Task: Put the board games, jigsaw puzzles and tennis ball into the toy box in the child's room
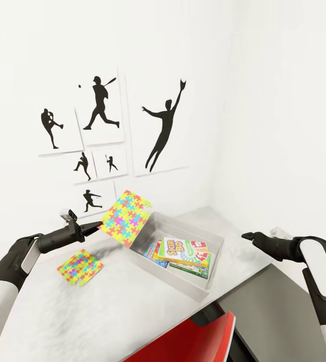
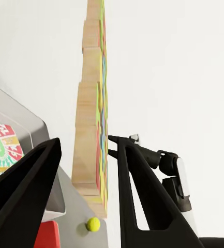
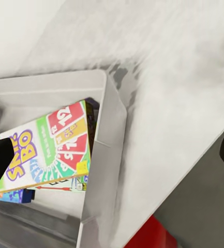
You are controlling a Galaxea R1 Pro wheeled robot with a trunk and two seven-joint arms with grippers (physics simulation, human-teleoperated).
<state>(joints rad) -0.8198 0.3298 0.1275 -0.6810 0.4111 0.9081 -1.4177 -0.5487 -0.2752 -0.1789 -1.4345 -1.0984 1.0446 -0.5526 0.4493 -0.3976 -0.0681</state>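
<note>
My left gripper (image 1: 96, 225) is shut on the edge of one jigsaw puzzle (image 1: 127, 218), held tilted in the air over the near-left rim of the toy box (image 1: 180, 285). In the left wrist view the same puzzle (image 2: 91, 129) stands edge-on between the fingers (image 2: 143, 196). The other jigsaw puzzle (image 1: 80, 266) lies flat on the pale table (image 1: 107, 306). Inside the box are the board games: SKIP-BO (image 1: 178, 249) on top, a green-and-white one (image 1: 195, 267) and a blue one (image 1: 150, 250). The tennis ball (image 2: 93, 223) rests on the table. My right gripper (image 1: 248, 236) hovers open to the right of the box.
White walls with black sports-silhouette prints (image 1: 163, 125) close off the corner behind the table. A red chair (image 1: 193, 342) sits at the table's front edge. The dark grey table section (image 1: 278, 311) lies under my right arm.
</note>
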